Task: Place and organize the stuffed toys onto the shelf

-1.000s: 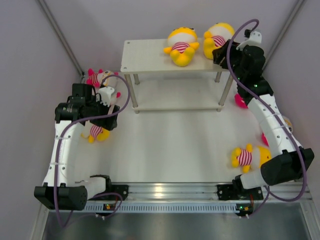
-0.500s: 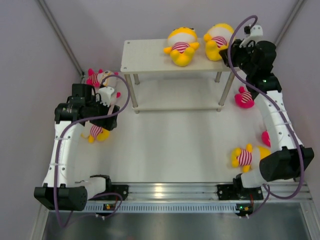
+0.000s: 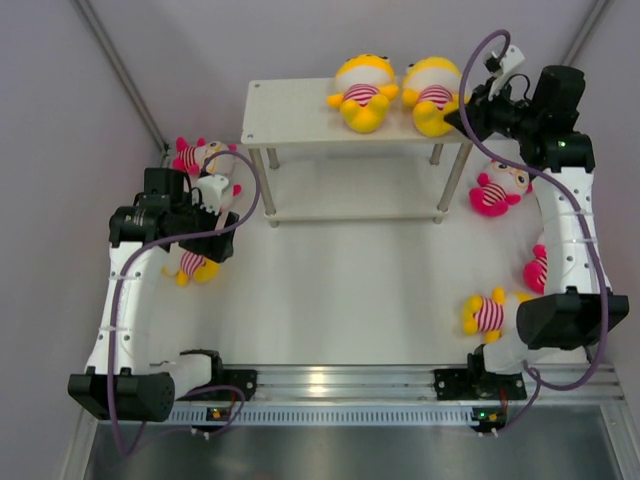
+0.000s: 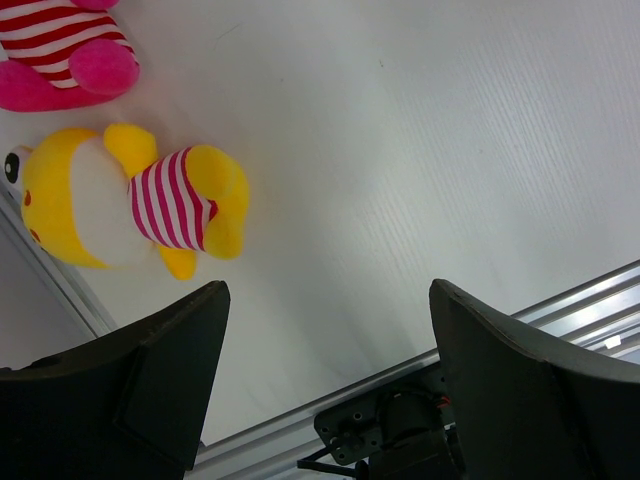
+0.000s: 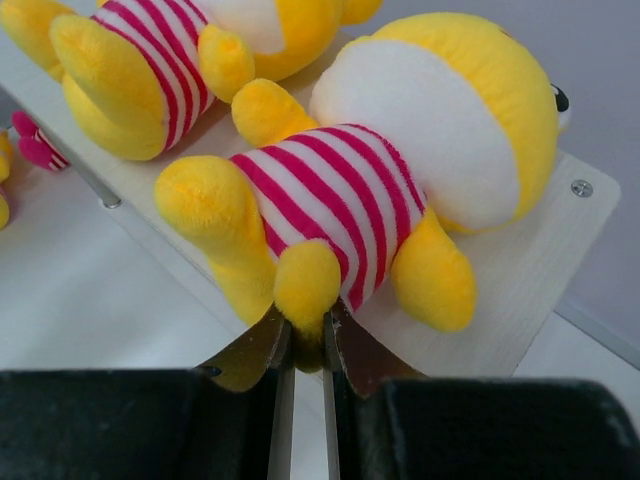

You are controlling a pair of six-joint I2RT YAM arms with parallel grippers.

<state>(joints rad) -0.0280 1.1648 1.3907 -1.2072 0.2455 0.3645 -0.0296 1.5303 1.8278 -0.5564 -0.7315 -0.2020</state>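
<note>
The right gripper [image 5: 305,345] is pinched tight on one stubby yellow limb of a yellow-headed plush doll in a red-and-white striped shirt [image 5: 380,180]. The narrow metal fingers [image 5: 268,352] squeeze the limb from both sides. This held doll lies flat at the right end of the top board of the pale two-tier shelf with thin metal legs [image 3: 290,115]. Its gripped limb hangs over the board's edge. Just beside it, to its left, a second yellow striped doll [image 3: 362,90] also lies on the top board, and the two are close to touching.

The left gripper [image 4: 328,295] hangs with its jaws spread wide and nothing between them, above the white table [image 4: 420,150]. Below it a third yellow striped doll [image 4: 130,200] lies on the table, with a pink-limbed striped doll [image 4: 70,50] just beyond it.

On the right side of the table, a pink-limbed doll by the shelf's right leg [image 3: 497,188] lies on the surface. Another pink doll [image 3: 540,268] shows partly behind the right arm. A fourth yellow doll [image 3: 490,312] lies near that arm's base.
</note>
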